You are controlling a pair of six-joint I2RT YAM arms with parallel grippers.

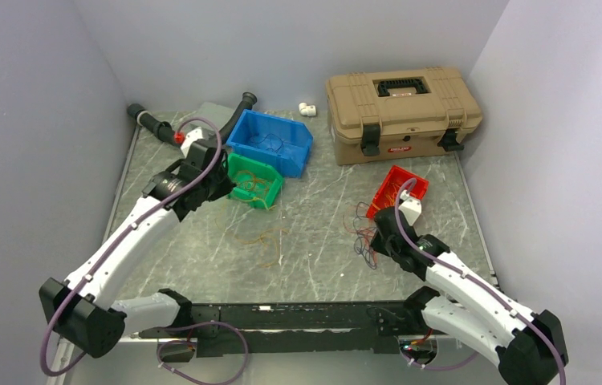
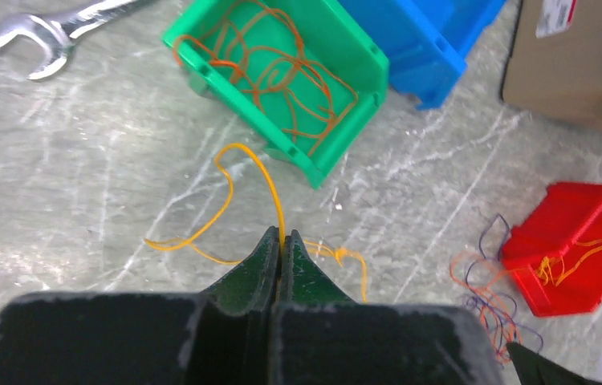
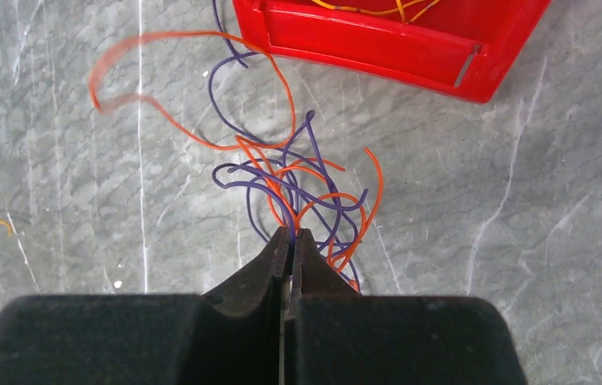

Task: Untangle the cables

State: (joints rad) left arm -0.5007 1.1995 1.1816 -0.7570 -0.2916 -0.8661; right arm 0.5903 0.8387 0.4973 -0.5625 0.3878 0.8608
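My left gripper (image 2: 282,237) is shut on a thin yellow cable (image 2: 270,180) that loops up over the table in front of a green bin (image 2: 326,164). Orange cables (image 2: 282,72) lie in that bin. In the top view the left gripper (image 1: 224,188) hovers beside the green bin (image 1: 274,192). My right gripper (image 3: 290,233) is shut on a purple cable in a tangle of purple and orange cables (image 3: 298,176) lying just in front of a red bin (image 3: 378,40). Yellow cables (image 3: 378,8) lie in the red bin.
A blue bin (image 1: 270,140) stands behind the green one and a tan hard case (image 1: 402,112) at the back right. A wrench (image 2: 57,36), a black hose (image 1: 153,122) and a white fitting (image 1: 307,107) lie at the back. Loose thin cables (image 1: 262,241) lie mid-table.
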